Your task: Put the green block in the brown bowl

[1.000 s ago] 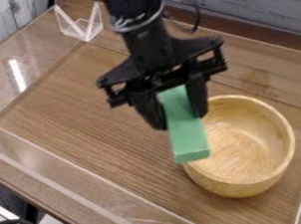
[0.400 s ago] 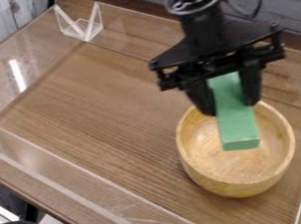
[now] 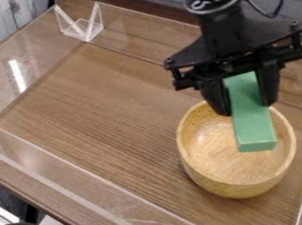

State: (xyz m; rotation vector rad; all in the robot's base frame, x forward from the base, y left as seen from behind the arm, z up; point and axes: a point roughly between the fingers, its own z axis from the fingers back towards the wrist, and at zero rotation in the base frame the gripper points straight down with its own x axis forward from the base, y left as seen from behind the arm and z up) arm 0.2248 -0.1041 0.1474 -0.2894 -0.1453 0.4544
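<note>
With the green block (image 3: 252, 120) clenched at its upper end in the gripper (image 3: 241, 84), most of this job looks done from where I'm standing; the picking up is behind it and so, I'd say, is nearly all of the carrying. The block hangs upright, its lower part in front of the inside of the brown bowl (image 3: 200, 172), which sits on the bench (image 3: 80, 116) under the arm. What I can't make out from here is how high the block hangs, or whether its bottom end is above the rim or already below it; I see no sign that it is resting on anything. What's left, as I judge it, is a short lowering, perhaps a slight shift towards the bowl's middle, then letting go and lifting the gripper away
</note>
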